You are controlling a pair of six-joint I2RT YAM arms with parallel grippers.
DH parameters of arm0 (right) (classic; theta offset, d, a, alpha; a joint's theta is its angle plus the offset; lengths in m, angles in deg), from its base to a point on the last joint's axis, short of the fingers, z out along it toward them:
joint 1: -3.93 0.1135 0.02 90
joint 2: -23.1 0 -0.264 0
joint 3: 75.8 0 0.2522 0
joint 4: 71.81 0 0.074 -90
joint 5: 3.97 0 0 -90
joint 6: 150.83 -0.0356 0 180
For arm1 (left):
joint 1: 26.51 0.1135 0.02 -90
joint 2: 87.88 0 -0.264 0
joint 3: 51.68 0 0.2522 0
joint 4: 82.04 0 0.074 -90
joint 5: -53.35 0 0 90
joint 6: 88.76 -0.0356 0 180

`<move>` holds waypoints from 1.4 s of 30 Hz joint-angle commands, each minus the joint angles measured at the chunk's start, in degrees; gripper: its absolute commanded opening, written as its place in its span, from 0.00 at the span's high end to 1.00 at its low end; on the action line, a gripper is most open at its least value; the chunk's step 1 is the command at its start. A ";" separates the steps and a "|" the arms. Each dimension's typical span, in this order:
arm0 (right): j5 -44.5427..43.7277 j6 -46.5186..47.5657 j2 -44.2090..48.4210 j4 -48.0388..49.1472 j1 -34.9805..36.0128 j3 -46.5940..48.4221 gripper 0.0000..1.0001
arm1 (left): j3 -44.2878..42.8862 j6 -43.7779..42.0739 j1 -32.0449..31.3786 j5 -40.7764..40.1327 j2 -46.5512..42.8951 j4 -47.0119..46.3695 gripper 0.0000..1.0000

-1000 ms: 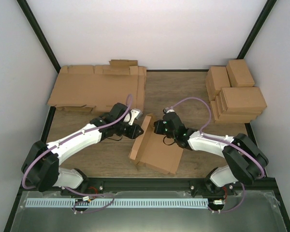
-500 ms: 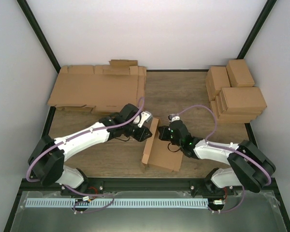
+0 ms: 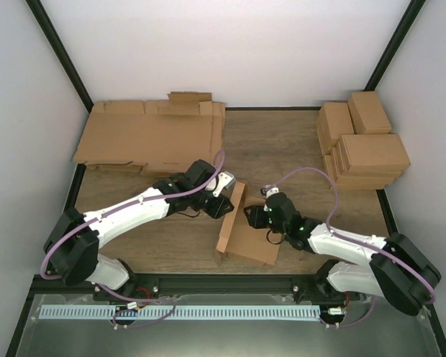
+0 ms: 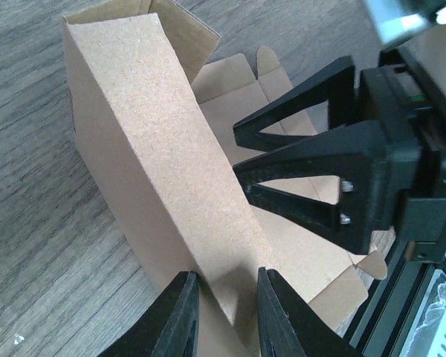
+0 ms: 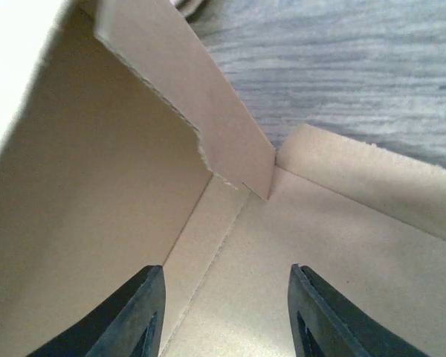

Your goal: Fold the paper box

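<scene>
While my left gripper [image 4: 227,312] pinches the upright wall of the plain brown cardboard box [image 3: 253,238], which sits near the near-right corner of the pile of flat brown cardboard sheets [image 3: 149,137], my right gripper [image 5: 224,271] hangs part-open and empty inside it.

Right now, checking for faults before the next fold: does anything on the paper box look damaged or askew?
On the paper box, the inner flap has a ragged, stepped edge near the corner crease, like a rough cut or small tear. Nothing else stands out.
</scene>
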State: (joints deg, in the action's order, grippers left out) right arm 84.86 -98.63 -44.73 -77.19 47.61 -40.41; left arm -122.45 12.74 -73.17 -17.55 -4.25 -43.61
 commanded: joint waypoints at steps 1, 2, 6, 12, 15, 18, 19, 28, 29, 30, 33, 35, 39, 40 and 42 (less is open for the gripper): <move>0.44 3.87 5.21 -3.39 -1.75 0.85 0.50 | -0.01 -1.36 -0.04 -2.22 2.13 3.57 0.76; 1.48 4.59 6.48 -3.25 -2.92 0.45 0.50 | 0.02 -1.36 -0.07 -2.19 2.10 3.47 0.76; 9.44 7.48 9.99 -2.12 -10.15 -0.02 0.50 | 0.13 -1.19 -0.10 -2.28 2.10 3.36 0.76; 13.77 8.19 8.88 -1.18 -19.69 2.19 0.50 | 0.04 -0.73 -0.06 -2.91 2.10 3.76 0.76; 18.74 11.55 3.04 2.08 -21.49 4.18 0.50 | 0.19 -0.61 -0.05 -2.87 1.98 3.72 0.76; 22.51 17.32 -6.59 1.53 -21.53 9.67 0.61 | 0.08 -0.64 -0.05 -2.74 1.86 3.71 0.76; 24.00 18.64 -9.11 2.27 -21.53 10.42 0.64 | 0.09 -0.61 -0.10 -2.74 1.88 3.72 0.76; 33.13 26.19 -14.05 19.56 -21.31 4.17 0.60 | -0.02 -1.25 -0.08 -2.24 1.90 3.48 0.76; 32.82 27.33 -14.39 19.69 -21.35 4.20 0.60 | 0.02 -1.41 -0.10 -2.15 2.00 3.46 0.76; 32.95 27.76 -14.73 20.24 -21.36 4.18 0.60 | -0.10 -1.54 -0.05 -2.13 2.17 3.46 0.76; 32.81 28.72 -16.49 22.27 -20.77 4.82 0.59 | -0.56 -2.13 -0.01 -2.22 2.86 3.54 0.76; 33.14 29.70 -18.01 22.59 -20.70 5.76 0.59 | -0.99 -2.48 -0.01 -2.01 3.29 3.71 0.76; 34.53 31.75 -19.75 24.54 -19.97 6.45 0.57 | -1.58 -3.44 0.20 -0.84 3.92 3.77 0.76; 34.54 32.12 -20.13 25.08 -19.77 6.49 0.56 | -1.65 -3.63 0.16 -0.51 4.05 3.73 0.76; 34.17 32.51 -21.04 26.48 -19.25 6.33 0.55 | -1.86 -4.13 0.29 0.36 4.31 3.59 0.75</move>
State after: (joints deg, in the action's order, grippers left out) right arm 117.86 -69.23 -64.51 -55.84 27.09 -36.30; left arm -124.31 11.08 -73.17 -17.34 -2.39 -43.06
